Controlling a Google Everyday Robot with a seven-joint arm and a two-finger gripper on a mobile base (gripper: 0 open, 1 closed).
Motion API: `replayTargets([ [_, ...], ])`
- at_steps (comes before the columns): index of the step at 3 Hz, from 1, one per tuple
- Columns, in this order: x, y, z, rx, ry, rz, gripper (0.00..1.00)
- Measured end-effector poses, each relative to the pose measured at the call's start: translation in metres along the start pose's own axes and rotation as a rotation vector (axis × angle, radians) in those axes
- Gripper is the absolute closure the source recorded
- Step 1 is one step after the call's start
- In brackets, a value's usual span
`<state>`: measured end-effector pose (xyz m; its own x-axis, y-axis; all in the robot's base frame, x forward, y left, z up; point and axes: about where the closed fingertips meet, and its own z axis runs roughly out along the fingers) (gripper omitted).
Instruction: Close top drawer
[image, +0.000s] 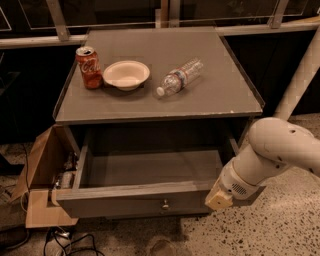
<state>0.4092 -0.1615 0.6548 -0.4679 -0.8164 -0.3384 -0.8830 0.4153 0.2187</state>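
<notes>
White Coca-Cola script runs down the red can

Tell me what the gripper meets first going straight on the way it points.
Likely the top drawer: the gripper sits by the right end of its front panel, pointing left and down at it. Depth is unclear; they may already touch.

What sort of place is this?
Likely a lab or office test corner: speckled floor, cables, can and bottle staged on a cabinet. The gripper is at the open top drawer's right front corner.
</notes>
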Motion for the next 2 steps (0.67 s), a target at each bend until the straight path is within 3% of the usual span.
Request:
replayTargets([
  [2,0.0,0.0,0.0,0.0,0.0,0.0,0.35],
])
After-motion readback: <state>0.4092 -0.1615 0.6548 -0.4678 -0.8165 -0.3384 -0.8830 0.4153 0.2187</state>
